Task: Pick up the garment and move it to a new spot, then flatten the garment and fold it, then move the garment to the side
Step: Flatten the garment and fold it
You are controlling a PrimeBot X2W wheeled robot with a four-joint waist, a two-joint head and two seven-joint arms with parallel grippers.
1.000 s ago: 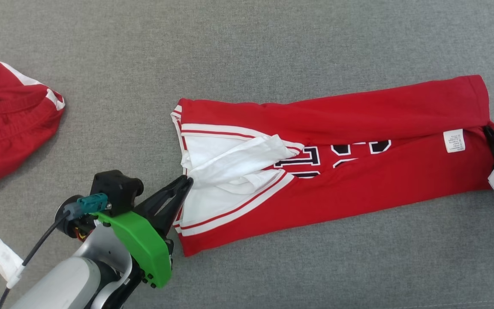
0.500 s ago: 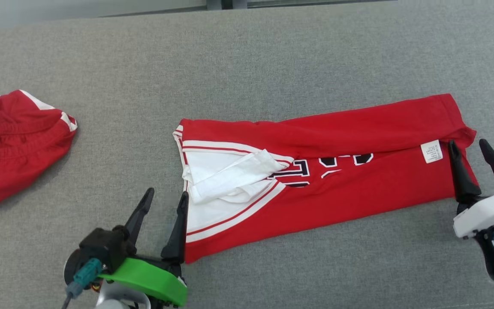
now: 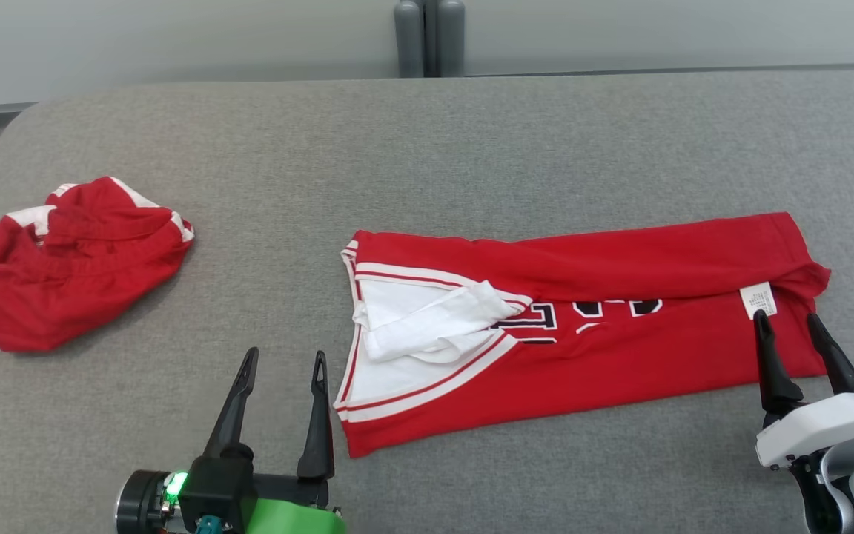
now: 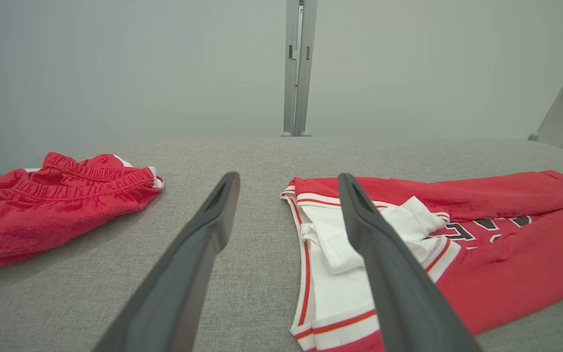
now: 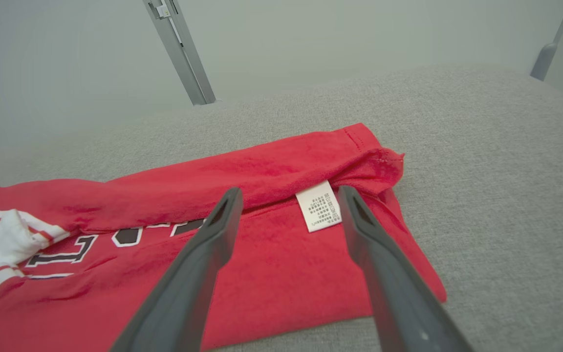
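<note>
The red garment [image 3: 620, 348] lies folded in a long strip across the centre and right of the head view, on the grey table [image 3: 427, 148]. My left hand [image 3: 284, 357], lower left, is open and empty beside its white-trimmed end. My right hand [image 3: 786, 317], lower right, is spread wide at the labelled end and grips nothing.

Head view: high, facing down over the whole red jersey [image 3: 620, 356]. Left wrist view: low, close beside its white-trimmed end. Right wrist view: low, close at its labelled end. All share it.
</note>
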